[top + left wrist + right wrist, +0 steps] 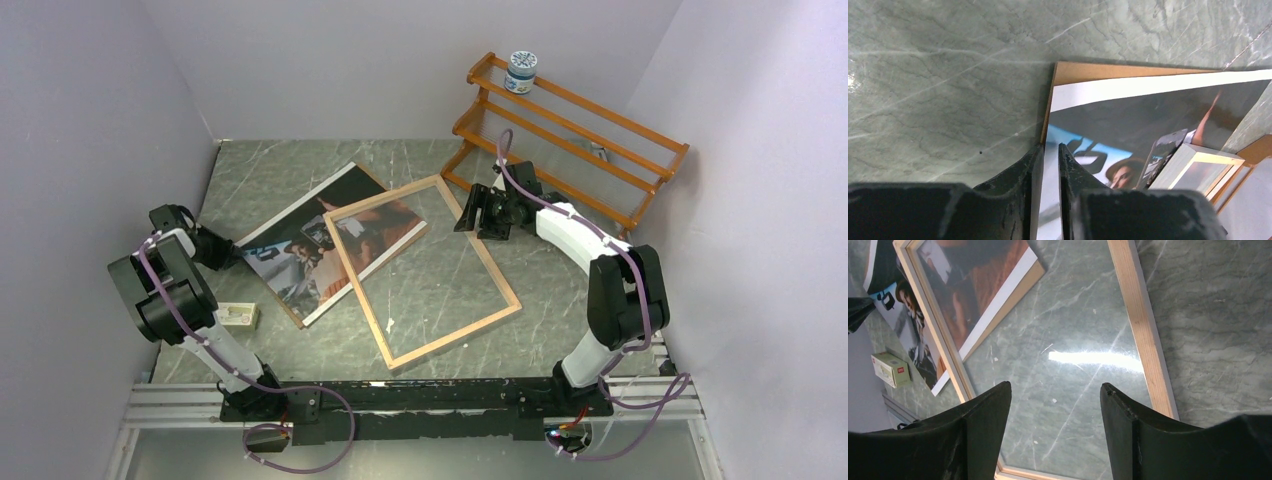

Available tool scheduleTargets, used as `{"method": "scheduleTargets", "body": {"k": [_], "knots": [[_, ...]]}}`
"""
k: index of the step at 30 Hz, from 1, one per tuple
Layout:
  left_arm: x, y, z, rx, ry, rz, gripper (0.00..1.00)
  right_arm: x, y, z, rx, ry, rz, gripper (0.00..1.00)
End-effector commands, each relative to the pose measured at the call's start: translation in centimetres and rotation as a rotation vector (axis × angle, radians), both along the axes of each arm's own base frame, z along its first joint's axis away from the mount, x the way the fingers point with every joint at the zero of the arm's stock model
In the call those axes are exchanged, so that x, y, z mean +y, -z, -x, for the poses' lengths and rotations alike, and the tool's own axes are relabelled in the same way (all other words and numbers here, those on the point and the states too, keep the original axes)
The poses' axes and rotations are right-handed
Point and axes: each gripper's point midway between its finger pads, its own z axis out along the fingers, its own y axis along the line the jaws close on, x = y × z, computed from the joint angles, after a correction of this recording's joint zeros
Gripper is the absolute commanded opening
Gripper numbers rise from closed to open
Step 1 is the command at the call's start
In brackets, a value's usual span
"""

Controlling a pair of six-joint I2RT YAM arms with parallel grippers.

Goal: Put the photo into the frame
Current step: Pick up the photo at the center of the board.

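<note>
The photo (300,245) lies face up on a brown backing panel (1088,71) at the left of the table. The frame (470,330) lies wood side up beside it, its near-left rim overlapping the photo's right part. My left gripper (232,252) is at the photo's left corner. In the left wrist view its jaws (1050,147) are drawn nearly together, with a pale part of the photo's (1148,110) print in the narrow gap. My right gripper (1055,387) hangs open above the frame's (1143,330) far corner, with only pane and table seen between its fingers.
An orange wooden rack (570,130) stands at the back right with a white jar (520,72) on its top shelf. A small white box (238,315) lies near the left arm. Purple walls close the table on three sides.
</note>
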Motion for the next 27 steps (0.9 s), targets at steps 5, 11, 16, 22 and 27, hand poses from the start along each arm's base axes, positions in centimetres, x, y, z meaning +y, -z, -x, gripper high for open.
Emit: {"method": "scheduleTargets", "body": {"k": [5, 11, 16, 22, 27], "knots": [[0.2, -1.9, -0.7, -0.046, 0.038, -0.031, 0.16, 0.2, -0.8, -0.7, -0.026, 0.007, -0.003, 0.68], [-0.2, -2.1, -1.3, -0.074, 0.070, -0.007, 0.14, 0.4, -0.5, -0.8, -0.017, 0.003, -0.007, 0.68], [-1.2, -3.0, -2.2, -0.164, 0.102, 0.026, 0.16, 0.7, -0.1, -0.5, -0.002, -0.016, -0.009, 0.68], [-2.4, -2.7, -3.2, -0.235, 0.146, 0.108, 0.26, 1.0, 0.2, -0.3, 0.008, -0.027, -0.009, 0.68], [-2.6, -1.6, -3.4, -0.231, 0.140, 0.134, 0.32, 0.9, 0.2, -0.4, 0.008, -0.026, -0.004, 0.68]]}}
